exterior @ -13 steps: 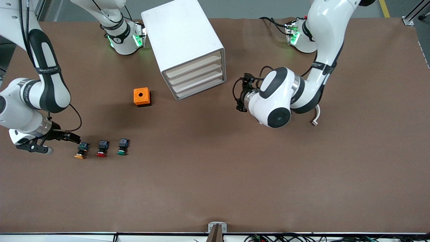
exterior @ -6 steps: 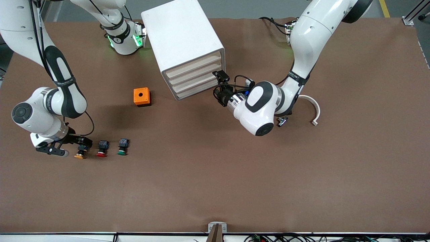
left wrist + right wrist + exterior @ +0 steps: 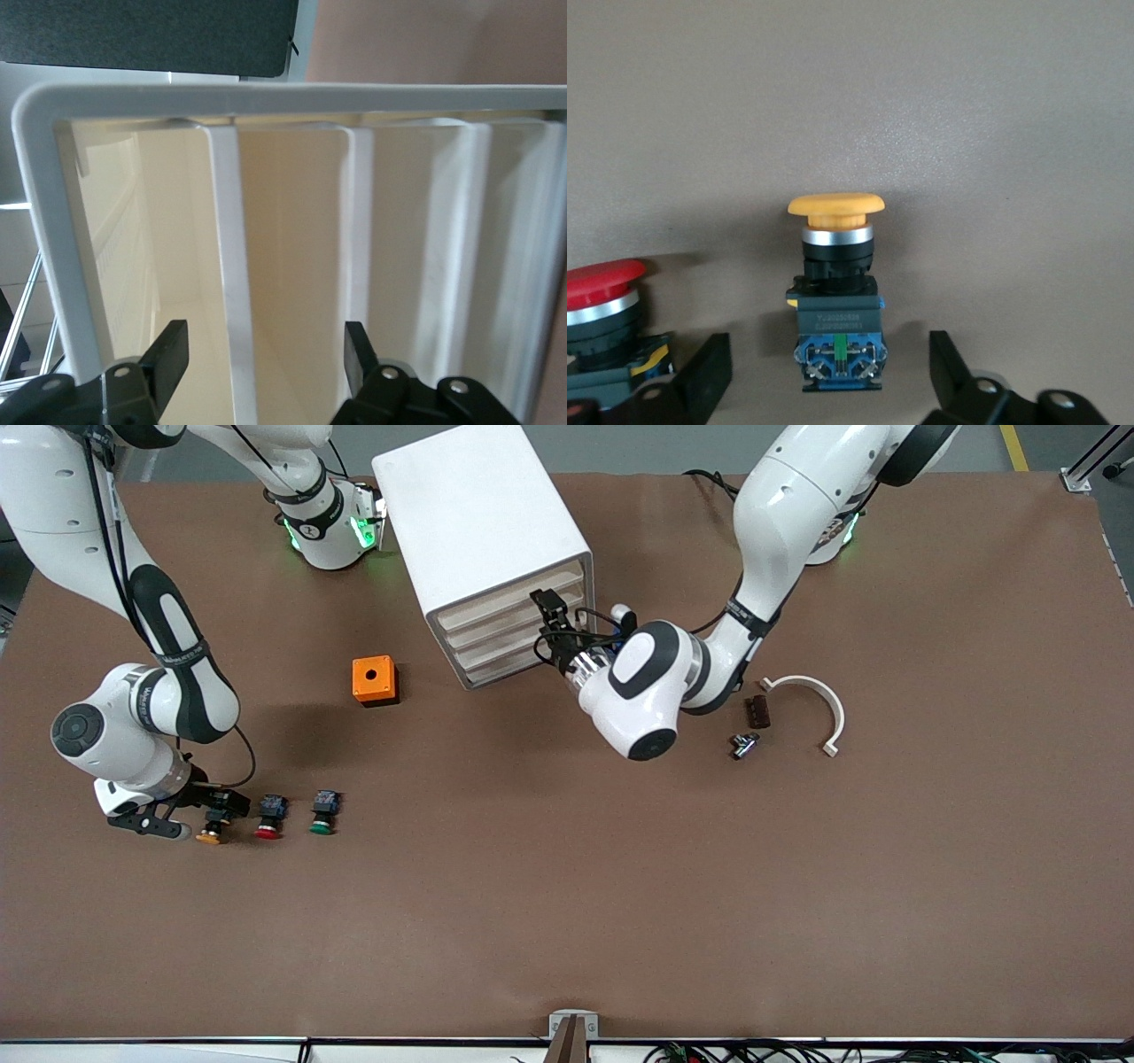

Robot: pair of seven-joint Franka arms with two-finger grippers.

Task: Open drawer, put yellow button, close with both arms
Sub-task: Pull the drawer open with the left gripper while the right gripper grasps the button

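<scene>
The left gripper [image 3: 554,624] is at the front of the cabinet [image 3: 483,531], its fingers [image 3: 173,354] spread apart on either side of a cream drawer front, gripping nothing. The drawer [image 3: 509,598], topmost of the four, sits shut and flush with the three below it. The right gripper [image 3: 217,808] is low at the yellow button [image 3: 211,828], which lies on the table [image 3: 567,921] toward the right arm's end; in the right wrist view its fingers [image 3: 709,372] stand wide on both sides of the button's blue-and-black body without touching it. A red button [image 3: 268,819] lies just beside the yellow one, close to one finger, and a green button [image 3: 323,815] lies next along the same row. An orange box [image 3: 374,680] stands between the buttons and the cabinet. Toward the left arm's end lie a white curved piece [image 3: 819,700], a small dark block [image 3: 757,711] and a small metal part [image 3: 742,744], all apart from both grippers.
</scene>
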